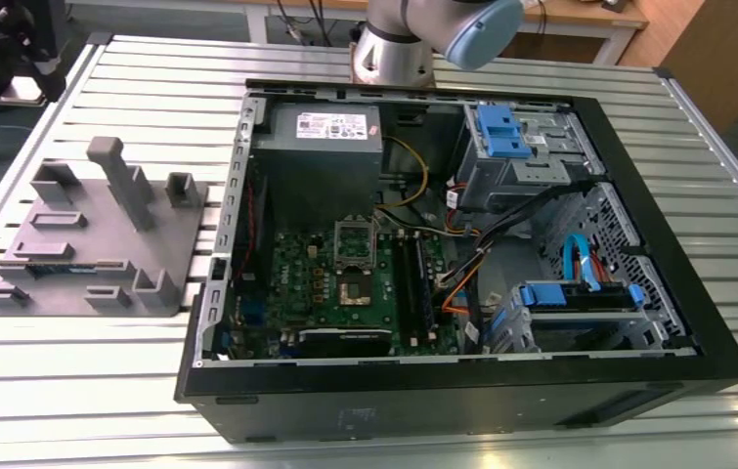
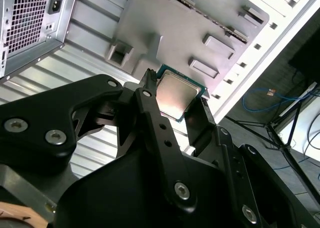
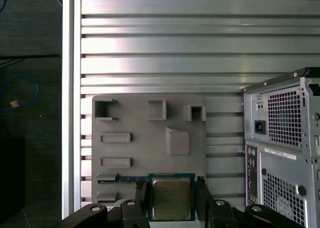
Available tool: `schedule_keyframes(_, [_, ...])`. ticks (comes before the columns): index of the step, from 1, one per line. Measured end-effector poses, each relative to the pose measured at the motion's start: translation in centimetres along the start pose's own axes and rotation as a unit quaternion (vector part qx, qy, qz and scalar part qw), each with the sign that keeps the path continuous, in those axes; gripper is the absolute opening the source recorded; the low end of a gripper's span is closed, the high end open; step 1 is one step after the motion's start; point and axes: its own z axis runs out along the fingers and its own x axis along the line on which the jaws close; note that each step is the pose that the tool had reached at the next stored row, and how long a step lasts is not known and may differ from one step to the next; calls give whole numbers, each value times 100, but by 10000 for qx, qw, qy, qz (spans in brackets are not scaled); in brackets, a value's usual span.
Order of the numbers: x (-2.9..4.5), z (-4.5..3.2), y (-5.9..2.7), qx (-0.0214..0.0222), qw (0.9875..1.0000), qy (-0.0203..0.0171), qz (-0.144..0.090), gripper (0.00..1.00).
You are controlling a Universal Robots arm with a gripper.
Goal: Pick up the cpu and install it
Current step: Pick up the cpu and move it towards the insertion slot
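First wrist view: the cpu [image 3: 171, 198] sits clamped in the claw [image 3: 172, 195], whose black fingers [image 3: 141, 195] press on two opposite edges of the chip. It is a flat square with a dull silvery metal lid and a thin green rim. Being square, it has no long axis to speak of. Its lid faces the camera, and its edges run parallel to those of the grey fixture [image 3: 145, 153] seen beyond it. In the second wrist view the cpu [image 2: 175, 93] is gripped the same way in the claw [image 2: 175, 94], carried off the ribbed aluminium worktop [image 2: 90, 63]. The claw's black links are matte plastic joined by bright screws.

The fixture is a matte grey plastic plate with raised rectangular pockets and low blocks. A long thin green memory stick [image 3: 125, 178] lies in one of its slots.

In the exterior view the fixture [image 1: 173, 234] lies flat on the slatted worktop [image 1: 147, 88], towards the exterior view's left of the open black computer case [image 1: 473, 376]. The case holds a green motherboard [image 1: 356, 283] with a rectangular silver socket frame [image 1: 353, 244]. It also holds a grey power supply [image 1: 323, 127], blue-fronted drive cages [image 1: 499, 132] and loose orange and black cables [image 1: 454, 293]. The arm [image 1: 395, 39] stands at the case's far side.
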Motion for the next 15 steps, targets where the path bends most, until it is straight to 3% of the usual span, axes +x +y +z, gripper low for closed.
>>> schedule_keyframes(15, [-170, 5, 5, 1, 10000, 13, 1, 47])
